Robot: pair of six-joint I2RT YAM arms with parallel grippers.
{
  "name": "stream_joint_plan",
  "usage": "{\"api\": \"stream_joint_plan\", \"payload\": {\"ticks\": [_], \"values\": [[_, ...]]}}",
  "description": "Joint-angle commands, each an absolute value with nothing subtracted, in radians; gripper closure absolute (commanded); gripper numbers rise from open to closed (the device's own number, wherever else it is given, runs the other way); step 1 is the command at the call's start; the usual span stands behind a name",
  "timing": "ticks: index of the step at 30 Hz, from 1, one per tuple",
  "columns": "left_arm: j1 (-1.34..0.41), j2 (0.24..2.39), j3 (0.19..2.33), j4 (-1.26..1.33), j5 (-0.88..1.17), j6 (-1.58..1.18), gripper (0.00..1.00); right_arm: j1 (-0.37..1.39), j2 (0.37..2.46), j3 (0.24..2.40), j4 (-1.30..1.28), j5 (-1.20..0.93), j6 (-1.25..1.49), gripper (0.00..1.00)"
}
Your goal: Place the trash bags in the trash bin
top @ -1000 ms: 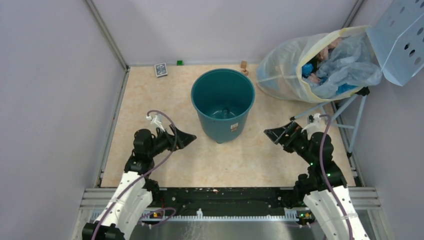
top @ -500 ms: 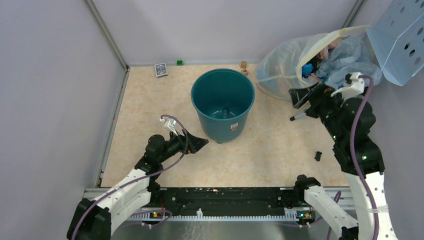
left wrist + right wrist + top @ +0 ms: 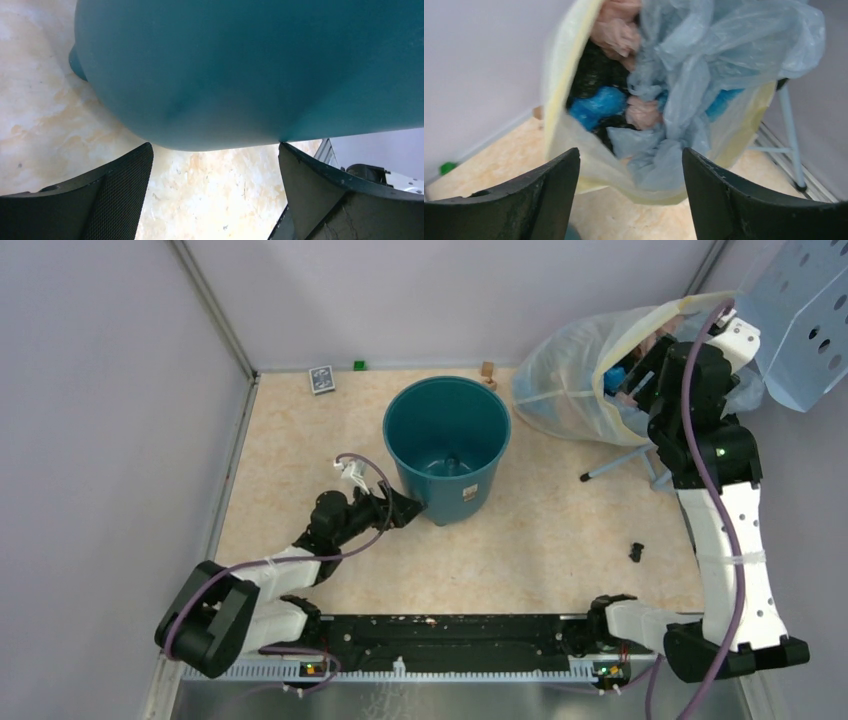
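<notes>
The dark-teal trash bin (image 3: 447, 440) stands upright mid-table, and its wall (image 3: 250, 65) fills the top of the left wrist view. My left gripper (image 3: 405, 508) lies low at the bin's near-left base, open (image 3: 214, 146), its fingertips at the bin's lower curve. A pale-blue crinkly trash bag (image 3: 704, 55) sits in the mouth of the yellowish sack (image 3: 570, 380). My right gripper (image 3: 632, 380) is raised at that mouth, open (image 3: 630, 152), with nothing between its fingers. The sack's rim and the pale-blue plastic lie just beyond them.
A perforated pale-blue panel (image 3: 800, 300) on a thin-legged stand (image 3: 620, 462) holds up the sack at the back right. A card box (image 3: 321, 379), a green cube (image 3: 359, 365) and wooden blocks (image 3: 488, 370) lie by the back wall. A small black piece (image 3: 637, 551) lies near right.
My right arm has lifted off the table and swung up to the sack's mouth, its jaws narrowing slightly. My left arm has stretched forward to the bin's base.
</notes>
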State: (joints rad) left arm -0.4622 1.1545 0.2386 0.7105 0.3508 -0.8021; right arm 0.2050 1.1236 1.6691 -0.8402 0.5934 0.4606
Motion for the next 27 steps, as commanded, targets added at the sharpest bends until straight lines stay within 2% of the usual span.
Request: {"api": "stream_joint_plan", "payload": {"ticks": [1,3,8,16,21,23,27], "values": [[-0.468,1.243,0.299,0.896,0.364,-0.812,0.01,0.098,1.154,1.694,-0.913,0.614,0.483,0.22],[-0.468,1.293,0.319,0.933,0.365,-0.828,0.01,0.074,1.157,1.674,-0.92,0.635,0.499,0.16],[-0.468,1.433,0.411,0.996,0.354,-0.844,0.01,0.063,1.139,1.605,-0.892,0.691,0.502,0.12],[-0.462,1.655,0.659,1.014,0.297,-0.805,0.01,0.053,1.153,1.575,-0.898,0.6,0.574,0.22],[-0.456,1.744,0.801,0.939,0.301,-0.804,0.01,0.053,1.114,1.499,-0.863,0.523,0.608,0.35],[-0.455,1.745,0.823,0.908,0.313,-0.808,0.01,0.053,1.113,1.489,-0.865,0.492,0.609,0.47],[-0.455,1.682,0.798,0.86,0.367,-0.805,0.01,0.053,1.092,1.553,-0.871,0.49,0.553,0.97]]}}
